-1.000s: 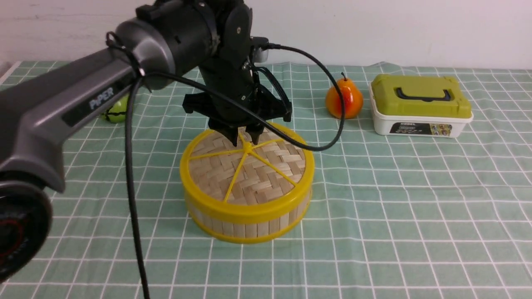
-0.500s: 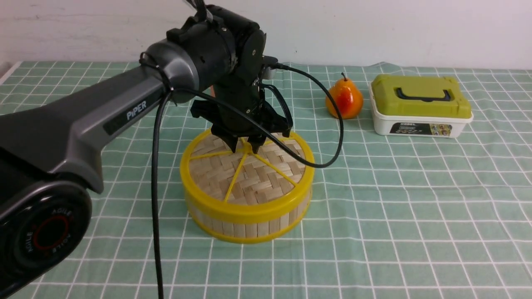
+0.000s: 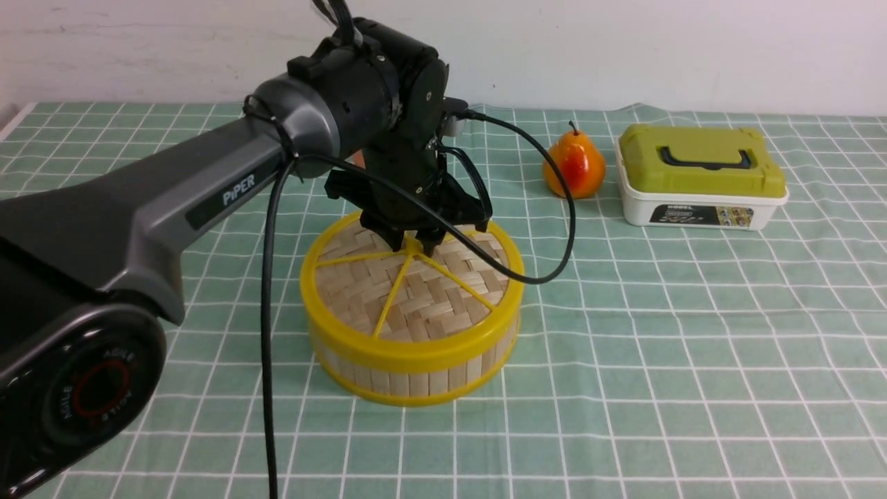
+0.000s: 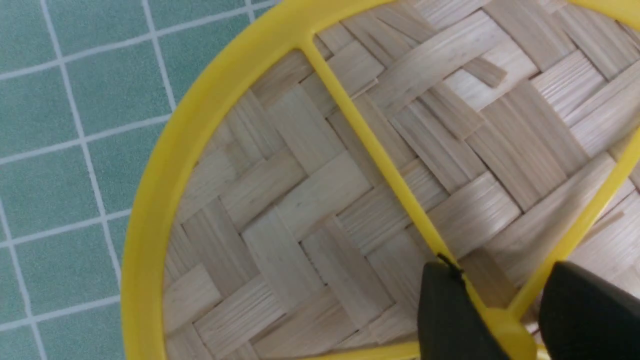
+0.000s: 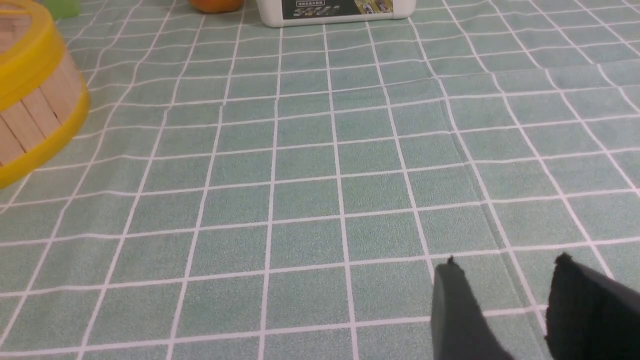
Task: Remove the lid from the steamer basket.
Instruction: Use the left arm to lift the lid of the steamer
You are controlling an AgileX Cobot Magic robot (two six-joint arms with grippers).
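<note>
the steamer basket (image 3: pixel 416 378) stands on the green checked cloth (image 3: pixel 658 346), a little left of the middle of the table, and the lid (image 3: pixel 416 298) lies flat on top of it, closed, with its yellow rim sitting on the basket's upper rim all the way round. your left gripper (image 3: pixel 414 244) points down onto the middle of the lid, where the thin yellow spokes meet. in the left wrist view you see the two dark fingers (image 4: pixel 450 310) with a narrow gap between them, and the small centre knob (image 4: pixel 512 332) is in this gap. the jaws are a little spread, one finger on each side of the knob; one finger looks to touch a spoke, but the jaws are not pressed together on the knob. your right gripper (image 5: pixel 525 310) is low over bare cloth, well apart from the basket, its jaws also a little spread and holding nothing. far right on the table there is a white box (image 3: pixel 696 204) with a green lid (image 3: pixel 700 163), and just beside it, on its left, an orange pear (image 3: pixel 574 166).
</note>
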